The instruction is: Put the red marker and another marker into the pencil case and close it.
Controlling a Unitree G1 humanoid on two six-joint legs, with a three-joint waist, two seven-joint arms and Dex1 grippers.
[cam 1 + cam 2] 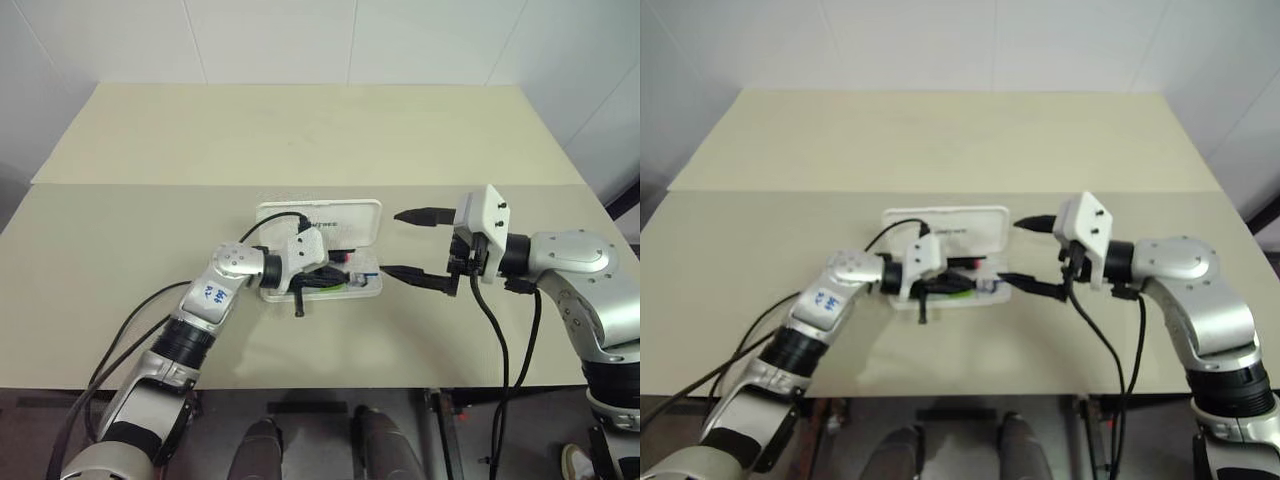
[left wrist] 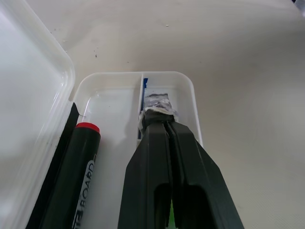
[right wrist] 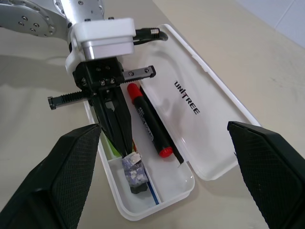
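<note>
The white pencil case (image 3: pixel 209 119) lies open on the table, its lid flat on the far side. The red marker (image 3: pixel 150 121), black with a red cap, lies in the tray along the hinge side. A lime-green bit of the other marker (image 3: pixel 112 149) shows in the tray under my left gripper (image 3: pixel 125 152). That gripper is shut and reaches along the tray, its tips at a small grey wrapped item (image 2: pixel 157 102) in the end compartment. My right gripper (image 1: pixel 392 243) hangs open and empty just right of the case.
A thin black pen (image 3: pixel 176 160) lies beside the red marker, and a thin blue pencil (image 3: pixel 151 191) runs along the tray's divider. The tan table (image 1: pixel 300 130) stretches bare beyond the case. Black cables hang from both wrists.
</note>
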